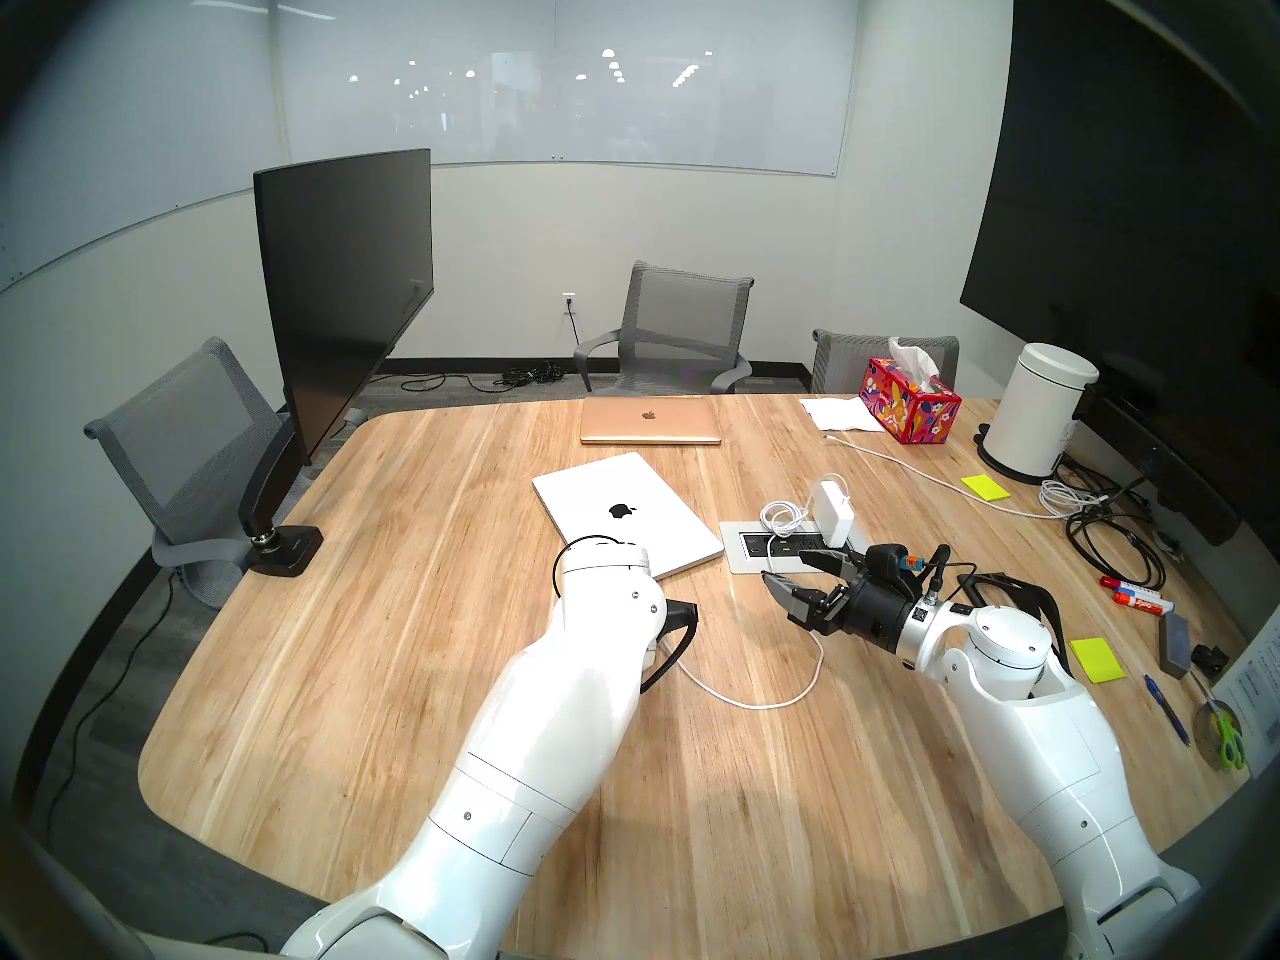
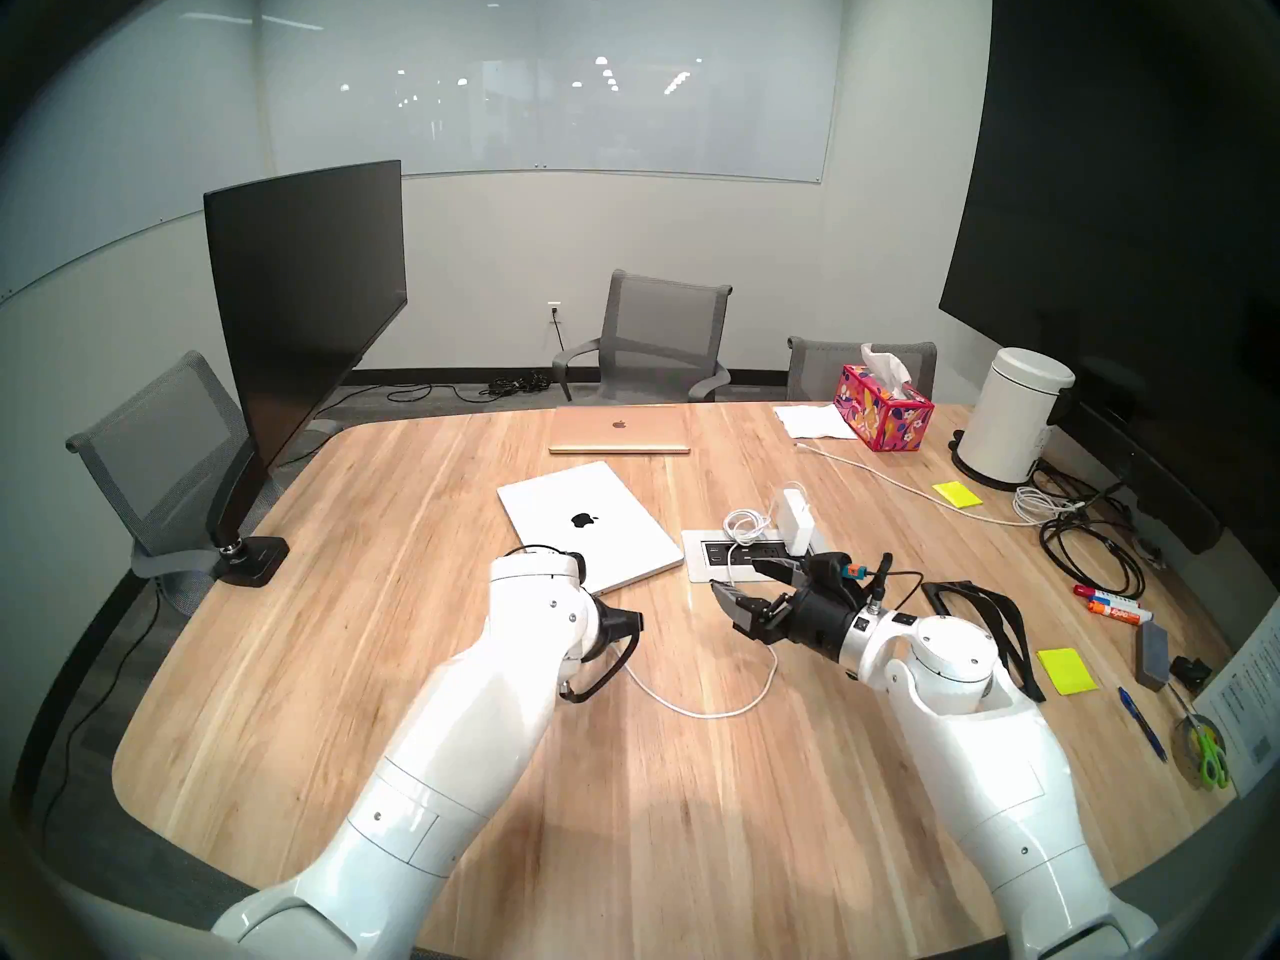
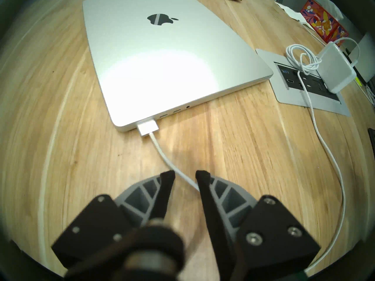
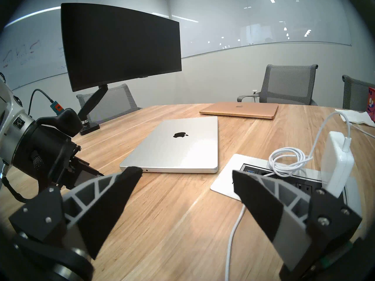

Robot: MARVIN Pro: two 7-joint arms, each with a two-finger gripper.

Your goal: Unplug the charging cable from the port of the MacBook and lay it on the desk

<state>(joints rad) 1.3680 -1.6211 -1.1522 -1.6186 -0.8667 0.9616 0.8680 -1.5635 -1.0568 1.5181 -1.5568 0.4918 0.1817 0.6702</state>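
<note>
The approach is in hand: the left gripper (image 3: pixel 185 176), jaws slightly parted and empty, straddles the thin white charging cable (image 3: pixel 162 152), plugged into the silver slim MacBook (image 3: pixel 160 57) near its near-left corner on the light wooden desk (image 3: pixel 233 142); next, I judge, closing nearer the plug, while the right gripper (image 1: pixel 789 567) hovers wide open, empty.

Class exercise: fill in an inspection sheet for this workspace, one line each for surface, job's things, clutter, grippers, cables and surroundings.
Surface: light wooden desk with an inset outlet panel.
Job's things: closed MacBook; charging cable plug seated in its port; power brick stands in the panel.
Clutter: rose-gold laptop, tissue box, sticky notes, markers, scissors.
Grippers: left gripper open, fingers either side of the cord, short of the plug; right gripper open, empty.
Cables: black coils, second white cord.
Surroundings: monitor, chairs, whiteboard.
</note>
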